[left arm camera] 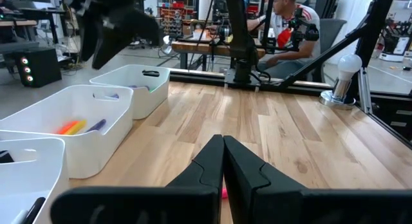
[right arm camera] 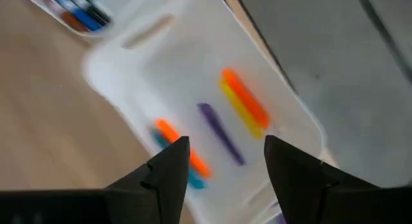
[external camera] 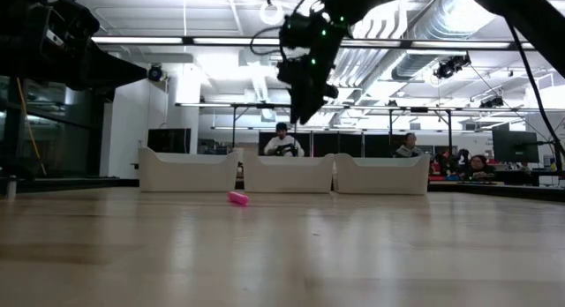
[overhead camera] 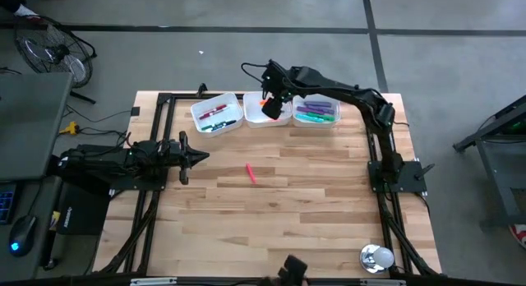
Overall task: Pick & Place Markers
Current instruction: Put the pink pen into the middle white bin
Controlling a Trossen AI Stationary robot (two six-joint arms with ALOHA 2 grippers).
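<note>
Three white trays stand in a row along the table's far edge. My right gripper (overhead camera: 271, 108) (right arm camera: 225, 147) hangs open above the middle tray (overhead camera: 256, 120) (right arm camera: 106, 73), clear of its rim in the low view (external camera: 305, 108), with nothing between its fingers. Orange (right arm camera: 244, 98), yellow, purple (right arm camera: 219, 130) and teal markers lie in that tray. The left tray (overhead camera: 216, 113) holds red and green markers, the right tray (overhead camera: 316, 113) purple, green and blue ones. One pink marker (overhead camera: 251, 173) (external camera: 238, 198) lies flat on the bare wood mid-table. My left gripper (overhead camera: 197, 157) (left arm camera: 223, 159) waits shut at the table's left.
A black frame (overhead camera: 164, 130) runs along both sides of the table. A silver round object (overhead camera: 376, 257) stands at the near right corner. The wood around the pink marker is bare. People sit beyond the far edge (external camera: 284, 144).
</note>
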